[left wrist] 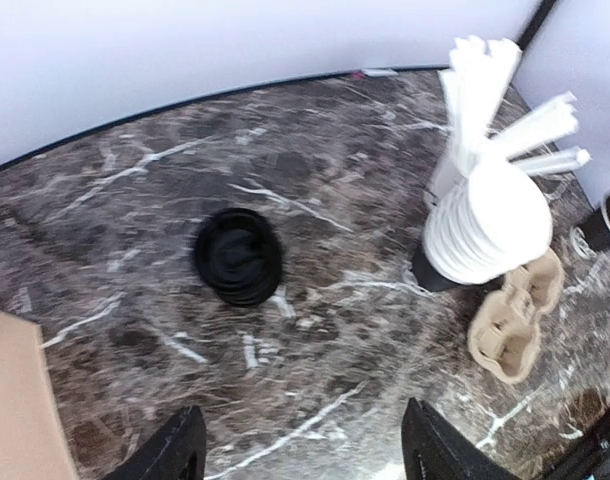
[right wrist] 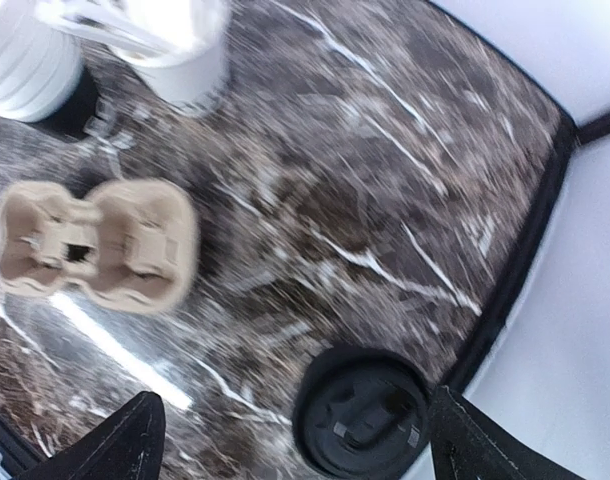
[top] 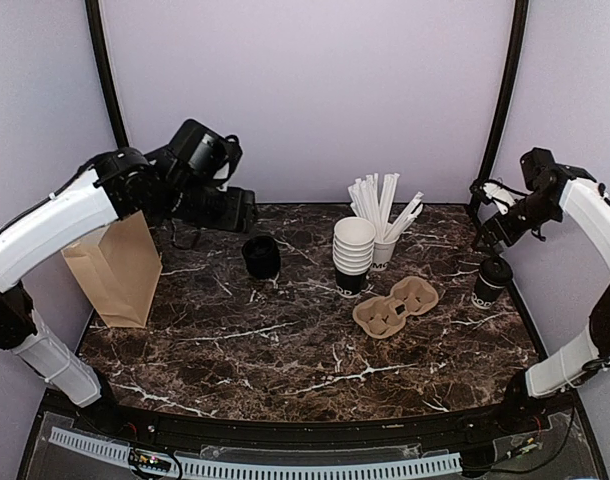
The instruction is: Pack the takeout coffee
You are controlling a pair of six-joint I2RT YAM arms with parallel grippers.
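- Top external view gives me the layout: the coffee [top: 492,281] stands upright at the far right edge of the table [top: 285,350]. It is directly under the right gripper [top: 492,238], and the carrier [top: 396,306] is near it on the left.
- The right gripper is spread wide and holds nothing. I judge it hangs over that cup because that is the thing to pack.
- The left gripper [left wrist: 303,445] is also spread and empty, hovering at the back left. The bag [top: 115,265] stands upright below that arm (waiting for the load, I suppose).
- A second black round thing [top: 260,257] sits in front of the left gripper, well apart from the coffee.
- The right wrist view adds what the top one cannot. It shows the moulded lid seated on the coffee and the carrier's two wells with nothing in them.
- The left wrist view looks straight down on the second black thing, a ringed dark disc. It is too blurred for me to say whether it is a lidded cup or a pile of lids.
- The right wrist view also shows the cup stack [left wrist: 485,225] standing apart from the straws' cup, a relation the top view leaves unclear.
- Only the top view shows the bag whole; the left wrist view catches just a corner of it.
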